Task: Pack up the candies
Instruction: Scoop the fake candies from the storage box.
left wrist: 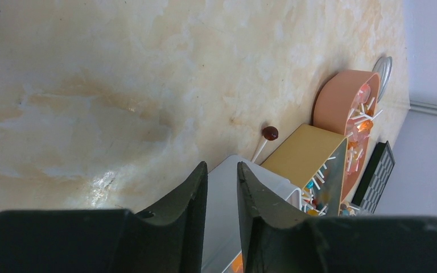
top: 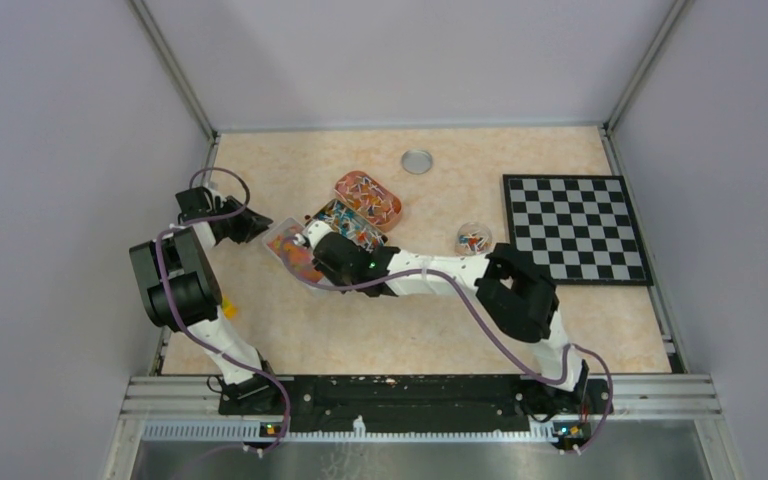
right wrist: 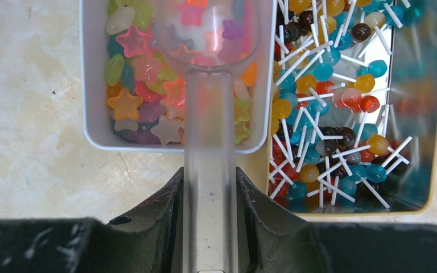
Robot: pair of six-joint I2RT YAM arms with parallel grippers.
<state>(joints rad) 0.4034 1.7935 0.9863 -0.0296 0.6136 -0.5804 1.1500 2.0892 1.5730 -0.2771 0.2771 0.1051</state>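
The candies (right wrist: 134, 102) are star-shaped and oval gummies in mixed pink, orange, yellow and purple, filling a white tray (right wrist: 91, 85). My right gripper (right wrist: 209, 170) is shut on the handle of a clear plastic scoop (right wrist: 210, 131). The scoop's bowl lies in the tray with a few stars in it. From above, the tray (top: 282, 240) sits left of centre, with the right gripper (top: 315, 246) at its near right side. My left gripper (left wrist: 222, 166) stands at the tray's left end (left wrist: 222, 199), jaws slightly apart, with the white wall showing in the gap.
A yellow tin (right wrist: 421, 114) of lollipops (right wrist: 324, 102) touches the tray's right side, with an orange oval tin (top: 368, 195) of lollipops behind it. One loose lollipop (left wrist: 269, 133) lies on the table. A small round tub (top: 474, 238), a metal lid (top: 417, 161) and a chessboard (top: 575, 228) lie to the right.
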